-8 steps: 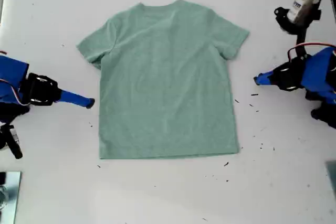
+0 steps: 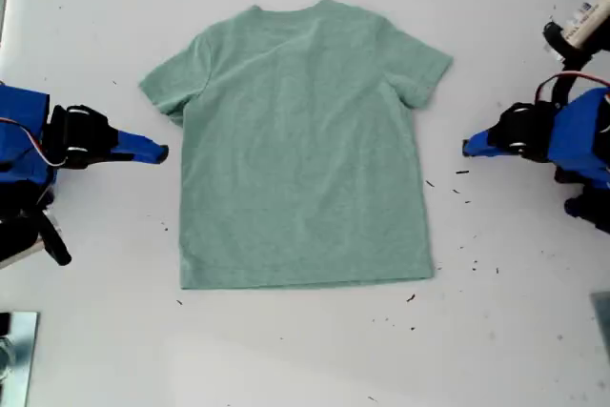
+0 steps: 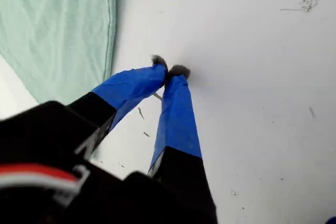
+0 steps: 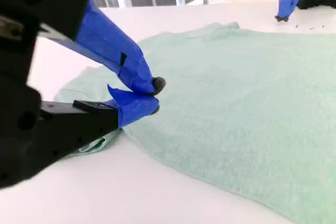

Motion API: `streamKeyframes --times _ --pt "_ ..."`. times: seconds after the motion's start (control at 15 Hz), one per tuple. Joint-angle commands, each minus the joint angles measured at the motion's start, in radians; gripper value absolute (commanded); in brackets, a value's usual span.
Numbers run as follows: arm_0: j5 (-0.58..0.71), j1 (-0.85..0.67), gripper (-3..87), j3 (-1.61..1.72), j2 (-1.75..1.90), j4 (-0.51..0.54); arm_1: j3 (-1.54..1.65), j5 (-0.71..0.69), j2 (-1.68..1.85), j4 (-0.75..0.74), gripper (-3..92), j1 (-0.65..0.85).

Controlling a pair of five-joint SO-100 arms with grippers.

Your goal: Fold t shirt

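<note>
t shirt (image 2: pixel 305 150): flat and spread out on the white counter (image 2: pixel 515 331), mid-frame in the exterior view. Neck at 12 o'clock, hem at 6, sleeves out toward 10 and 2. No fold in it. There are light wrinkles across the chest, and the 10 o'clock sleeve is slightly creased.

My first pincer (image 2: pixel 467 147): at 3 o'clock of the shirt in the exterior view, with the blue tip pointing toward the cloth but clear of it. Bare counter shows between the tip and the side seam. In the first wrist view the pincer (image 3: pixel 170 69) has its two blue fingers meeting at the tips, so it is together with nothing in it. The tips are down at the counter, though I can't tell if they touch it. The shirt edge (image 3: pixel 58 30) is off to one side, apart from the tips. A few dark specks (image 2: pixel 462 172) lie on the counter near this pincer.

My second pincer (image 2: pixel 160 152): at 9 o'clock of the shirt in the exterior view, just beside the side seam and right below the 10 o'clock sleeve. In the second wrist view the pincer (image 4: pixel 156 96) reads as together with no cloth between the fingers. The tips sit just outside the shirt's edge by the sleeve, and they don't touch the fabric (image 4: pixel 247 108). The other arm's pincer (image 4: pixel 282 18) shows on the far side of the shirt, tip down at the counter.
</note>
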Motion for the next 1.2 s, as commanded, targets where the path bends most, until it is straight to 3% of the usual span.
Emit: streamKeyframes --times 0.0,0.27,0.4,0.47,0.67,0.73,0.87,1.13 --pt "-0.043 -0.028 1.2 -0.003 0.008 0.003 0.04 0.023 0.014 -0.005 2.4 -0.028" --pt "-0.098 0.012 -0.1 0.0 0.008 0.009 -0.044 0.071 0.005 0.015 2.4 -0.08" --pt "-0.1 0.018 -0.1 0.0 0.008 0.009 -0.477 -0.167 -0.364 0.026 2.4 0.087" --pt "-0.1 0.02 -0.1 0.0 0.008 0.009 -0.793 -0.341 -0.661 0.107 2.3 0.21" --pt "-0.1 0.015 -0.1 -0.002 0.008 0.011 -1.463 -0.781 -1.253 0.245 5.4 0.39" --pt "-0.1 0.015 -0.1 -0.002 0.008 0.011 -1.529 -0.884 -1.379 0.233 17.3 0.41" --pt "-0.103 0.031 -0.1 -0.005 0.008 0.011 -1.482 -0.963 -1.473 0.149 29.0 0.443" --pt "-0.103 0.034 -0.1 -0.003 0.008 0.011 -1.131 -1.091 -1.476 -0.123 29.6 0.56"
